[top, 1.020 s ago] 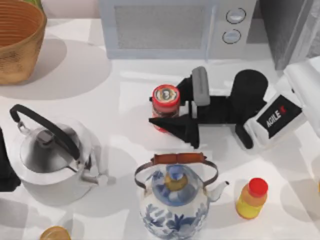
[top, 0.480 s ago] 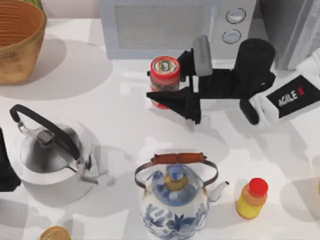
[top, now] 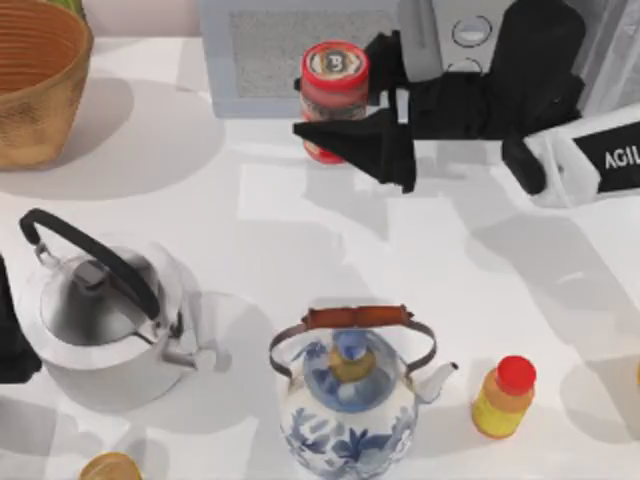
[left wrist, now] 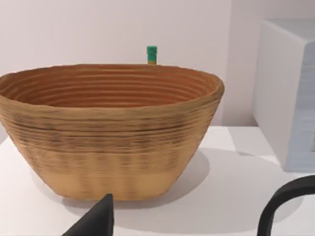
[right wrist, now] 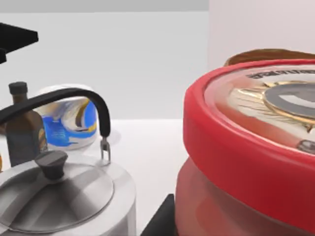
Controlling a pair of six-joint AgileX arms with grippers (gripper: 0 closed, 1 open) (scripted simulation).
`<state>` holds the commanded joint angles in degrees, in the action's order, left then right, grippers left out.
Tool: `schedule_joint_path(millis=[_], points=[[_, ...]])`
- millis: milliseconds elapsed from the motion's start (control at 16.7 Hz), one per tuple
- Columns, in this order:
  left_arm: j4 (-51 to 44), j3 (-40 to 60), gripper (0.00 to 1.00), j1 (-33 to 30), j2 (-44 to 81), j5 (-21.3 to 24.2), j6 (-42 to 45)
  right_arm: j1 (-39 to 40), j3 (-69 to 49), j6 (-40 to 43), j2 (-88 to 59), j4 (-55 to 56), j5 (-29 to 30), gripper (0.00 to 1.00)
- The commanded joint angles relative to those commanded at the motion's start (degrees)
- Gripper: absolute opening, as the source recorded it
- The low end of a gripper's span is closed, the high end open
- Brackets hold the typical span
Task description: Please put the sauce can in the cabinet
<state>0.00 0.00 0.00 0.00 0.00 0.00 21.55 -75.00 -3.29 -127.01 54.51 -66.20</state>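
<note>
At the far edge of the worktop (top: pixel 300 230), the sauce can (top: pixel 334 95) is held up in front of the microwave (top: pixel 330 55).

From above, the right pincer (top: pixel 352 100) is clamped on the can's sides, keeping it upright, likely so it can go into the cabinet (top: pixel 585 50) at the far right corner; its door looks ajar, though I cannot be sure. The steel kettle (top: pixel 105 320), painted teapot (top: pixel 350 400) and yellow bottle (top: pixel 505 397) stand well apart, nearer. In the left wrist view, the left arm sits parked facing the basket (left wrist: pixel 108 128), its pincer's state impossible to tell. In the right wrist view, the can's red rim looms close, the kettle beyond it.
</note>
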Motion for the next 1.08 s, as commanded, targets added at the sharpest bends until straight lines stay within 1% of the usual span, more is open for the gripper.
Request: schedule_joint_path(millis=[240,360,480,600,780,1080], points=[[0.00,0.00,1.00,0.00,0.00,0.00,0.00,-0.07,0.07,-0.04,0.42,-0.04,0.19,0.00],[0.00,0.00,1.00,0.00,0.00,0.00,0.00,-0.34,1.80,0.13,3.38,-1.26,1.57,0.00],[0.00,0.00,1.00,0.00,0.00,0.00,0.00,-1.03,4.91,0.31,8.76,-3.49,4.17,0.00],[0.00,0.00,1.00,0.00,0.00,0.00,0.00,-2.18,9.20,0.47,16.40,-6.61,7.88,0.00],[0.00,0.00,1.00,0.00,0.00,0.00,0.00,-4.62,17.49,0.73,31.57,-12.66,15.22,0.00],[0.00,0.00,1.00,0.00,0.00,0.00,0.00,-10.04,35.07,1.37,62.96,-25.47,30.97,0.00]])
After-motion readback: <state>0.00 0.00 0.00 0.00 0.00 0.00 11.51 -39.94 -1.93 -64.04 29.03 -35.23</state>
